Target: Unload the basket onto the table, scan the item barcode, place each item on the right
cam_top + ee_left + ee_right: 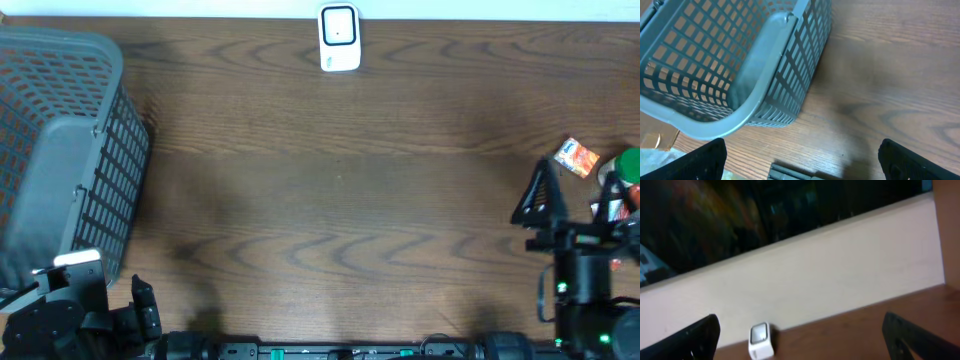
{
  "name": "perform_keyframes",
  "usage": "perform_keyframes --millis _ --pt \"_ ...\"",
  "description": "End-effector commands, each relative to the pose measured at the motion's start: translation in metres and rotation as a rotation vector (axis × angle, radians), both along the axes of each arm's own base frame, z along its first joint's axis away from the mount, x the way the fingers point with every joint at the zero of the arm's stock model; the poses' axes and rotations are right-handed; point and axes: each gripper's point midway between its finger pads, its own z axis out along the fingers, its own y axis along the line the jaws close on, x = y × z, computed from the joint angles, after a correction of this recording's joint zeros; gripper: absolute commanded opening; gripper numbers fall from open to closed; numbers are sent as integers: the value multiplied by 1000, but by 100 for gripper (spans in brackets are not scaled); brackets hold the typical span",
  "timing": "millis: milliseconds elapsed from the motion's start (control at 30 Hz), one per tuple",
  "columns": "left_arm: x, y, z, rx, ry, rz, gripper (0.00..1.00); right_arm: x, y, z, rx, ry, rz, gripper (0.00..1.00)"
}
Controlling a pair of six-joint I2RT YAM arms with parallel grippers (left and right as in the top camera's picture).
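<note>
A white barcode scanner [339, 40] stands upright at the table's far edge, its dark window facing the table; the right wrist view also shows the scanner [760, 340] far ahead against the pale wall. Items lie at the right edge: a small orange packet [577, 157] and a green-lidded jar beside red and white packets [627, 170], partly cut off. My right gripper [800, 336] hangs open and empty beside them, aimed at the far wall. At the near left corner my left gripper [801, 159] is open and empty above bare wood, just short of the basket.
A large grey plastic mesh basket [95, 170] fills the left side of the table; its near corner [752, 107] sits just ahead of the left fingers. The right arm's body [580, 285] stands at the near right, the left arm's [60, 310] at the near left.
</note>
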Motion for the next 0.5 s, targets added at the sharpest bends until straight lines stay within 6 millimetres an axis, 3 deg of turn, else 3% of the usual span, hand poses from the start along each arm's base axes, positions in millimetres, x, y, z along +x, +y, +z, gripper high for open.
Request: perform_keyframes --millis 0,200,467 --pt "-1 2 2 -2 -11 19 97 0 -2 -27 17 -35 -8 99" --pt "-1 2 2 -2 -10 19 97 15 -8 -91 27 -77 -51 99" --pt "-1 2 2 -2 -11 19 97 23 -13 -152 -102 -48 -105 99"
